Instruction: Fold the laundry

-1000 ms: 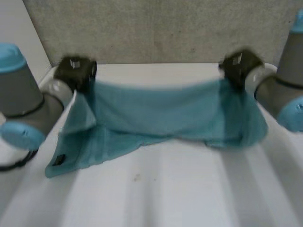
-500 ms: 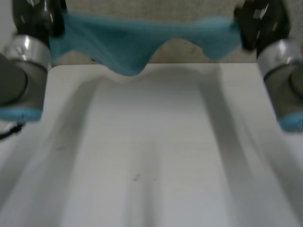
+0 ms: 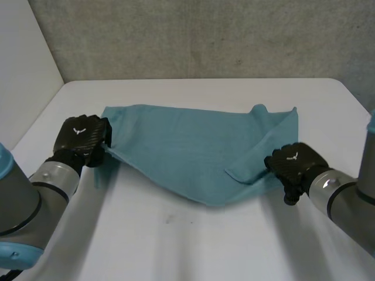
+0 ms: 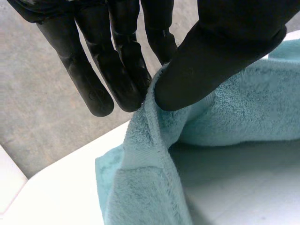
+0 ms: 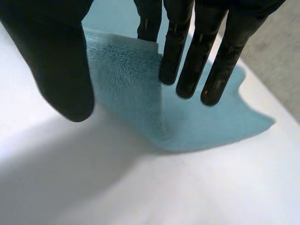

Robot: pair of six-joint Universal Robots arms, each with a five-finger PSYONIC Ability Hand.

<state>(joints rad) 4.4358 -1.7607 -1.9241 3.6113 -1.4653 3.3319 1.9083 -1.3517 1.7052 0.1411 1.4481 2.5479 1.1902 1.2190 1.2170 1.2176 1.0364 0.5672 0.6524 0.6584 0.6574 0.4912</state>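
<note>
A teal towel (image 3: 193,152) lies spread on the white table (image 3: 176,246), with a small flap turned over near its right end. My left hand (image 3: 82,139) is at the towel's left edge. In the left wrist view its thumb (image 4: 225,51) presses a raised fold of the towel (image 4: 154,140) against the fingers. My right hand (image 3: 293,164) moves above the towel's right corner. In the right wrist view its fingers (image 5: 187,56) are straight and stand apart from the thumb, above the towel's folded corner (image 5: 126,79), which lies loose on the table.
A grey wall (image 3: 205,35) runs behind the table's far edge and a white wall (image 3: 23,70) stands at the left. Bare table surface stretches in front of the towel, between my two arms.
The towel, held up stretched between both hands, has come down onto the table, its left edge still held up. Both hands have dropped and drawn nearer. My right hand has let go of its corner.
</note>
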